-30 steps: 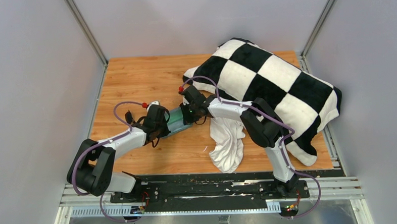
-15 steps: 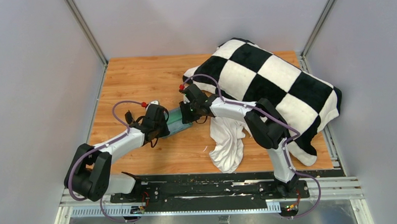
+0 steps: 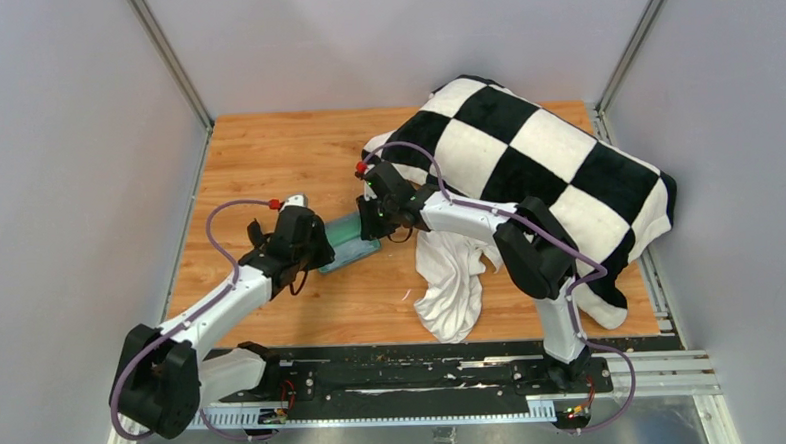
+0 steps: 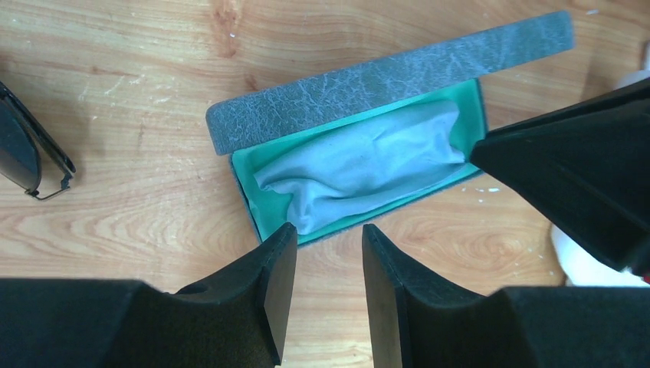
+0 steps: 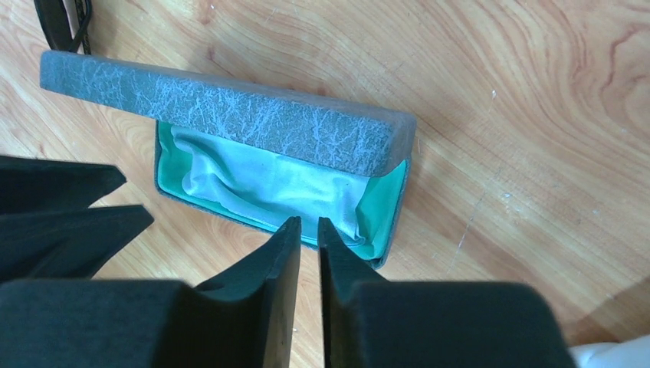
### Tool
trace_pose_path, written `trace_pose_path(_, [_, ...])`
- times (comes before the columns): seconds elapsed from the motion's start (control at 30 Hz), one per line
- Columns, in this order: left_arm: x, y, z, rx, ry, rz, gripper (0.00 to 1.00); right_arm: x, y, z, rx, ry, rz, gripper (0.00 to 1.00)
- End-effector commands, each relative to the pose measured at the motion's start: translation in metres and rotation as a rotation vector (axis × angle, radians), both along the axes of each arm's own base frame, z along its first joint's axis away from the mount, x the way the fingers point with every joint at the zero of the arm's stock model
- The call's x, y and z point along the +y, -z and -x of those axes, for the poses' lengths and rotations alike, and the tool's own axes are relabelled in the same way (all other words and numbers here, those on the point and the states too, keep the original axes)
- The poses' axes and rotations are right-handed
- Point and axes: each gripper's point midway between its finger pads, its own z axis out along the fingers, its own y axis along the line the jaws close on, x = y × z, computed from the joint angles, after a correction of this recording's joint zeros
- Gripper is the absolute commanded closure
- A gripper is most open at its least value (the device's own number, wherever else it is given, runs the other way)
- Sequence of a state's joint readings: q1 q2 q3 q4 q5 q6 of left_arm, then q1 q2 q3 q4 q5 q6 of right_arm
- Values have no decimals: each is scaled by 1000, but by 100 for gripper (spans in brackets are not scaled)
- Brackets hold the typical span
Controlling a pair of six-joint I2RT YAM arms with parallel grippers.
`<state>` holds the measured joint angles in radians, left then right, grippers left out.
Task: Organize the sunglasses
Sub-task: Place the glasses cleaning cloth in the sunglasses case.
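Easing back from the open case [image 4: 383,80], the left gripper [image 4: 328,234] hangs slightly spread and empty, the right gripper [image 5: 309,226] nearly pressed together at its rim; the sunglasses [image 4: 19,149] lie outside it, not yet stowed.

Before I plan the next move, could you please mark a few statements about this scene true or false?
1. The grey-blue hard case stands open. True.
2. The sunglasses lie inside the case. False: they lie on the wooden table, outside the case and apart from it.
3. A light-blue cloth lies in the case's mint-green inside. True.
4. The left gripper is clamped on the cloth. False: its fingers are apart with nothing between them.
5. A black-and-white checkered blanket lies on the right side of the table. True.
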<state>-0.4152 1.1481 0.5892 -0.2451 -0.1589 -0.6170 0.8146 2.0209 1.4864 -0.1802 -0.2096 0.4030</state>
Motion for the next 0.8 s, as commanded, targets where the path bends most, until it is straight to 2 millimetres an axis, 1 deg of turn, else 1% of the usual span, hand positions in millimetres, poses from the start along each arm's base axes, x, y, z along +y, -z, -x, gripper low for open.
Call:
trace_pose_path(0.0, [3, -10, 11, -15, -24, 44, 58, 3, 5, 2, 12, -10, -5, 88])
trace_pose_path(0.1, [6, -15, 17, -40, -43, 67, 58, 6, 13, 0, 21, -7, -2, 94])
trace_pose_path(0.27, [10, -17, 23, -50, -57, 75, 59, 7, 31, -6, 28, 10, 27, 97])
trace_pose_path(0.4, [5, -17, 23, -46, -49, 97, 60, 4, 44, -10, 22, 29, 57, 98])
trace_pose_path(0.47, [3, -16, 22, -42, -45, 106, 60, 2, 46, -11, 15, 32, 67, 99])
trace_pose_path(0.53, [1, -15, 22, -37, -43, 111, 61, 2, 42, -11, 8, 25, 63, 99])
trace_pose_path(0.77, [-4, -10, 15, -41, -42, 135, 62, 3, 5, -3, -33, 4, 4, 98])
